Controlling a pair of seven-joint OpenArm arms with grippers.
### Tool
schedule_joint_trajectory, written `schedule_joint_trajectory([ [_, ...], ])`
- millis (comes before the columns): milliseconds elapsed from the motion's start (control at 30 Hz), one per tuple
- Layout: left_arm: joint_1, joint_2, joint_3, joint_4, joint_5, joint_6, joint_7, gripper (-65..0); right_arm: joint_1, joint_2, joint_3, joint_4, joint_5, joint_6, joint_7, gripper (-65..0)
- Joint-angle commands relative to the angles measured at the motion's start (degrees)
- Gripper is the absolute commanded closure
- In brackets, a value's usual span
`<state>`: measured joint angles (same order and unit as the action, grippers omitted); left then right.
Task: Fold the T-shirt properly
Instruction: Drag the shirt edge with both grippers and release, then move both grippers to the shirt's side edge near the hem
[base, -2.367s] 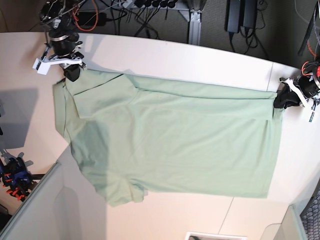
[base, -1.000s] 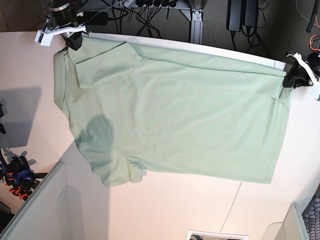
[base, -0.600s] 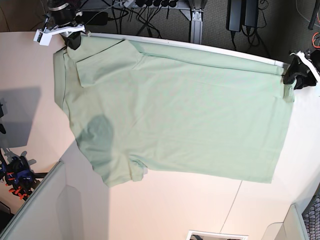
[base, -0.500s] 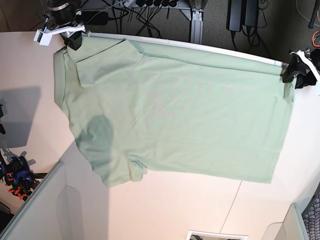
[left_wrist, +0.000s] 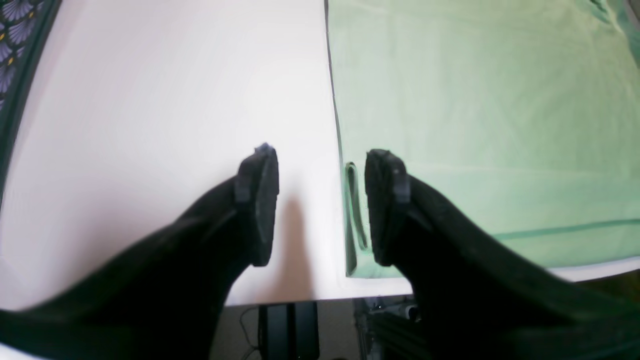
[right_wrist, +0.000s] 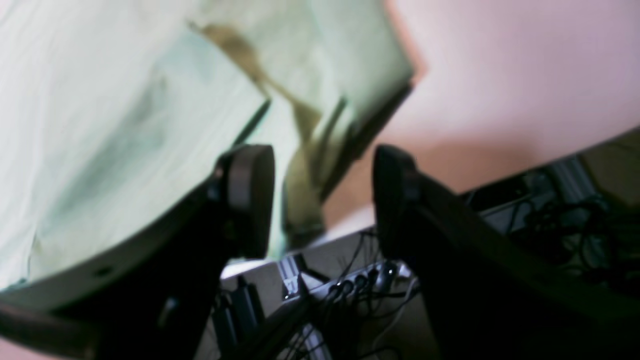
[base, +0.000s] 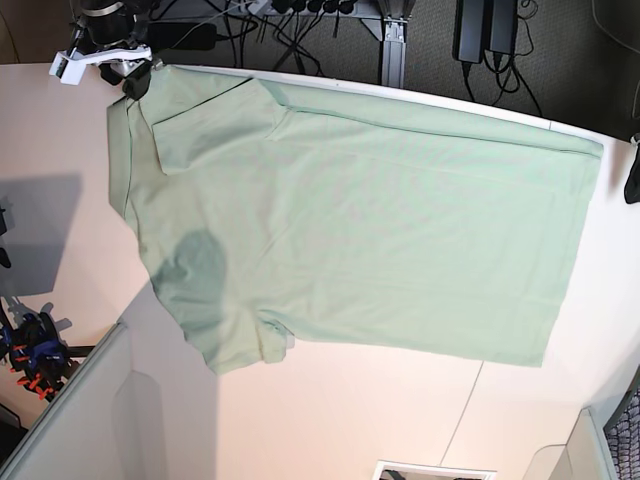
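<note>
One shirt (base: 370, 230) mid-frame — my two grippers, right (base: 137, 82) upper left, left (left_wrist: 321, 207) at the right edge, both wide apart, gripping nothing!

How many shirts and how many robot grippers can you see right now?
Pale mint-green cloth T-shirt: 1
Black robot grippers with two-fingered jaws: 2, the left gripper and the right gripper
Total: 3

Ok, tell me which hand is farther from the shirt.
The left hand: it hangs out past the shirt's side edge, while the right hand is at its corner.
</note>
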<state>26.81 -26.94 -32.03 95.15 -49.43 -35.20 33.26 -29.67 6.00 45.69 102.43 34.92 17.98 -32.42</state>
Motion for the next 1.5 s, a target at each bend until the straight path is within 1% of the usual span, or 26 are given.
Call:
schedule_joint_trajectory([
  [0,-0.2,-1.0,-0.3,0.9,-1.8,-1.6,-0.9,-31.6,0.1,0.7,1.3,1.1,0.7,0.2,1.2,-31.4],
  [100,-2.0,-1.0,0.2,0.9,-2.4,-2.0,-0.8,-31.6,2.2,1.4,3.7,1.1,1.9,0.2,1.6,-31.4],
  [200,-5.1,-1.0,0.3,1.4,-2.6,-2.2,1.1,-31.6,6.3,3.0,4.1,1.1,2.0,0.2,2.6,-31.4],
  [300,-8.0,-1.8,1.8,2.1,-2.6,-2.1,1.9,-31.6,13.2,4.3,3.7,0.8,-0.6,0.0,2.9,-31.4],
  [367,-9.9,-2.4,4.0,2.2,-1.9,-2.1,1.9,-31.6,18.4,5.2,2.7,-0.6,-2.1,-1.4,2.9,-31.4],
  [433,-11.9,-2.8,7.0,2.2,0.3,-1.9,1.7,-31.6,23.8,6.6,0.7,-3.8,-3.6,-1.9,3.4,-31.4],
  [500,-13.8,-3.2,10.3,2.2,3.1,-0.2,1.2,-31.6,29.5,8.6,-2.5,-9.3,-5.3,-1.9,4.7,-31.4],
  [600,-16.0,-4.0,14.3,2.2,7.7,3.1,0.1,-31.6,38.6,11.9,-8.3,-21.3,-9.0,-1.9,6.9,-31.5],
  [633,-16.3,-4.4,15.1,2.1,8.3,3.7,0.0,-31.6,41.4,12.9,-10.1,-25.7,-10.6,-1.9,7.5,-31.4],
  [733,-16.3,-5.5,16.0,2.1,8.4,3.7,0.0,-31.7,48.3,15.3,-14.6,-39.5,-17.7,-1.9,10.2,-31.4],
  [767,-16.3,-5.7,16.0,2.0,8.4,3.7,0.0,-31.7,49.9,16.0,-15.9,-43.7,-18.9,-1.9,11.4,-31.4],
  [800,-16.3,-5.8,16.0,2.0,8.4,3.7,-0.3,-33.3,51.3,16.6,-17.0,-47.5,-19.3,-2.0,12.4,-31.5],
  [867,-16.3,-5.8,16.0,1.6,8.5,3.7,-1.2,-37.9,53.1,17.2,-18.5,-53.2,-19.2,-2.2,13.2,-31.5],
  [900,-16.3,-5.7,16.0,1.3,8.6,3.7,-1.7,-38.9,53.5,17.1,-18.8,-54.7,-19.1,-1.9,13.3,-31.4],
  [1000,-16.9,-5.7,16.1,0.0,8.7,3.7,-2.1,-39.1,53.6,16.8,-19.7,-56.1,-17.3,0.5,13.3,-31.5],
  [1100,-20.3,-5.6,16.1,-4.4,10.1,3.7,-2.1,-39.1,53.6,16.1,-20.0,-56.0,-17.3,0.5,13.3,-31.4],
  [1200,-26.6,-5.6,17.3,-12.3,10.1,3.7,-2.2,-39.1,53.5,15.3,-20.0,-56.0,-17.3,0.9,13.1,-31.4],
  [1300,-34.0,-5.6,20.8,-21.5,10.4,3.7,-3.1,-39.1,52.5,14.8,-20.0,-56.0,-16.0,1.4,13.1,-31.4],
  [1400,-41.1,-5.4,26.1,-30.4,13.2,3.7,-7.0,-39.1,50.8,14.8,-20.0,-56.0,-13.5,1.6,13.2,-31.4],
  [1467,-45.5,-5.0,29.6,-36.1,14.2,4.1,-9.5,-39.1,49.9,14.8,-20.0,-56.0,-13.0,1.6,13.2,-31.4],
])
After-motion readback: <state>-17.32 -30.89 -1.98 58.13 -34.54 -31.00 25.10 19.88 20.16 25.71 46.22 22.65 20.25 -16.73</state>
